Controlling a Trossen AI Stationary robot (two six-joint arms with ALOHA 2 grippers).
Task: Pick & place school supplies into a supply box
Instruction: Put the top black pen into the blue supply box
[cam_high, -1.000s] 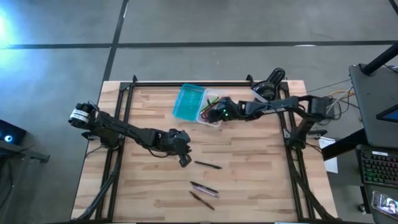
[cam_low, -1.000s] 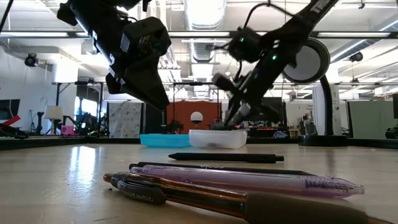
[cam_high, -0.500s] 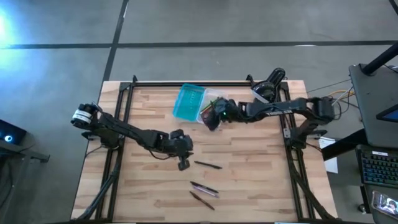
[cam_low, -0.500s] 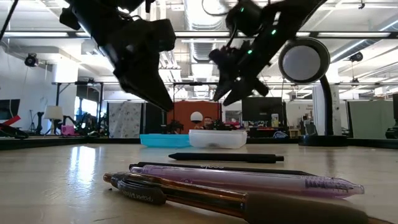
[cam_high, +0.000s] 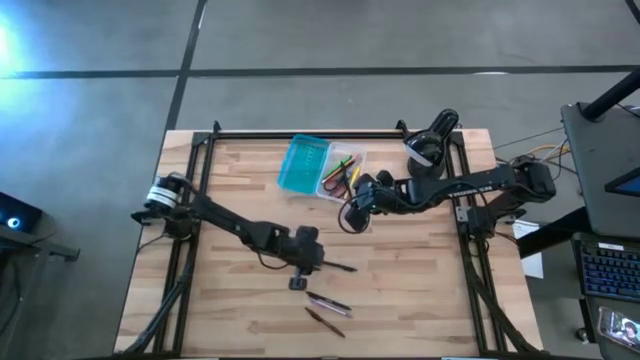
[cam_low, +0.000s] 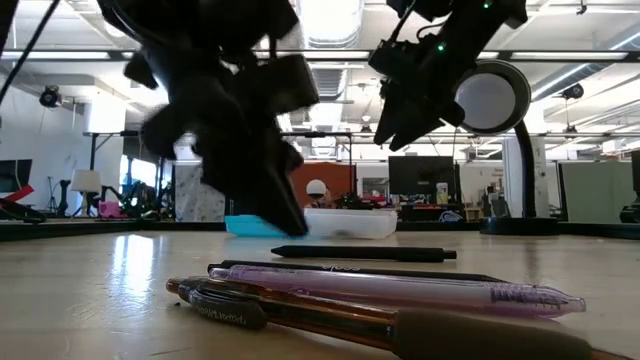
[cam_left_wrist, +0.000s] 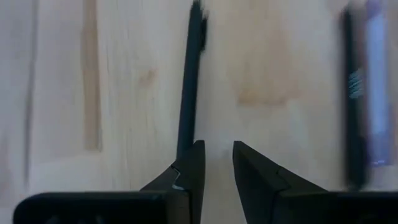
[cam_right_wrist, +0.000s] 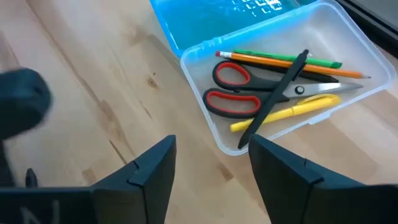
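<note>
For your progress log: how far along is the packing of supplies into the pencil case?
Done: scissors, a pencil and a dark pen lie in the case; right gripper open, empty. In hand: left gripper lowered beside a black pen. Left: three more pens on the table.

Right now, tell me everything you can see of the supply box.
The supply box is a small open plastic case, lying flat near the table's far edge: a clear tray and a textured turquoise half side by side. The tray holds red-handled scissors, a yellow pen, an orange pencil, a green marker and a dark pen lying across them. Neither gripper touches it.
</note>
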